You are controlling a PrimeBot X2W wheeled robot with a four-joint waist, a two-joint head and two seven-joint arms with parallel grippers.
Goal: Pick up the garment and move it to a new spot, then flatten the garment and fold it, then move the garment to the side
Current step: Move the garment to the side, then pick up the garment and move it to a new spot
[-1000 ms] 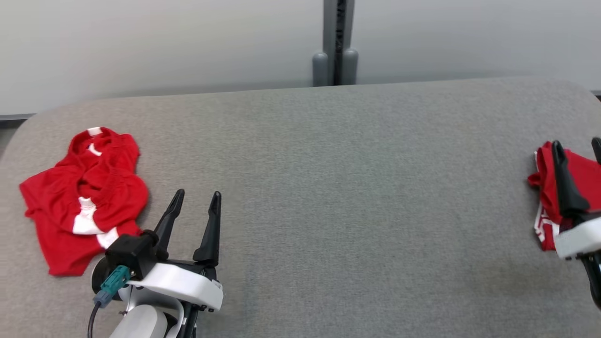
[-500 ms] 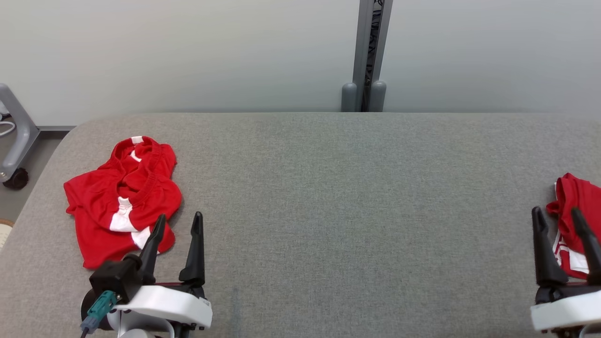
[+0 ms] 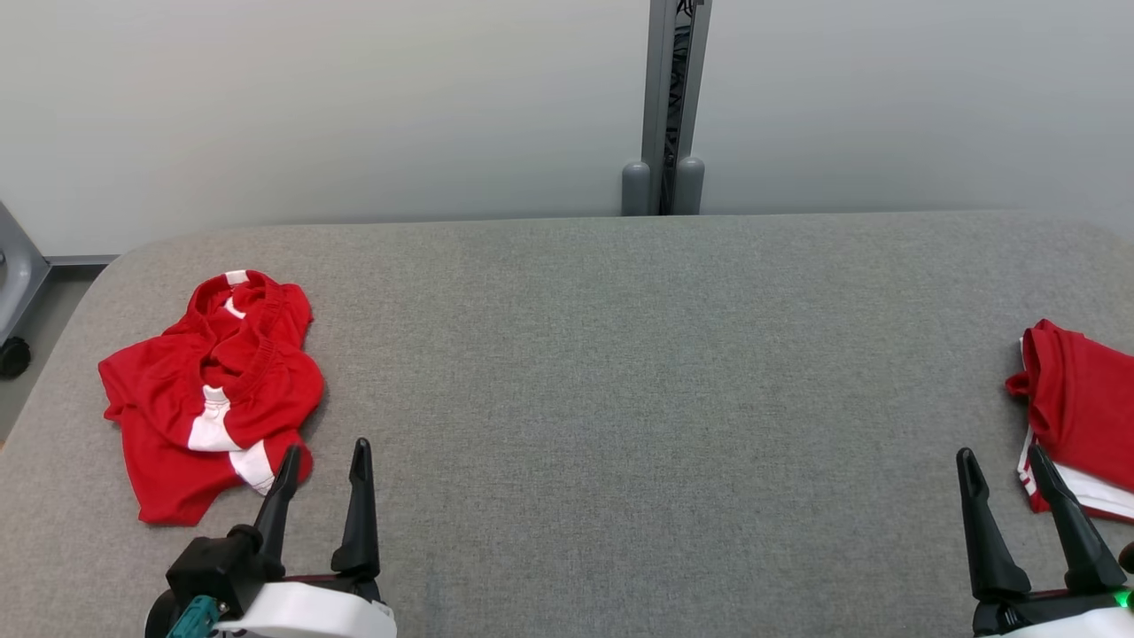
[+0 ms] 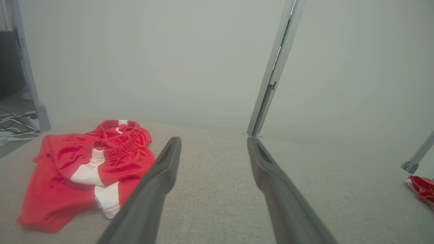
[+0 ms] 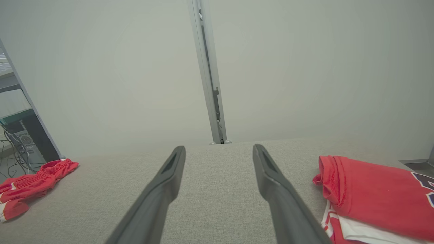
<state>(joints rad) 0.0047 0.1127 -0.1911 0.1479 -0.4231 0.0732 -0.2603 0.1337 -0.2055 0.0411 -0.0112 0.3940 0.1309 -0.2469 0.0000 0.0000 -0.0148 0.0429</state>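
Right claw (image 3: 1000, 454), jaws apart, has backed off the folded garment (image 3: 1076, 399); left claw (image 3: 325, 447) gapes too. Crumpled garment (image 3: 204, 390) likely next.

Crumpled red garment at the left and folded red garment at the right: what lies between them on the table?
Nothing. In the head view the grey table is bare all the way from the crumpled garment to the folded garment.

Even soft light, hazy wrist views
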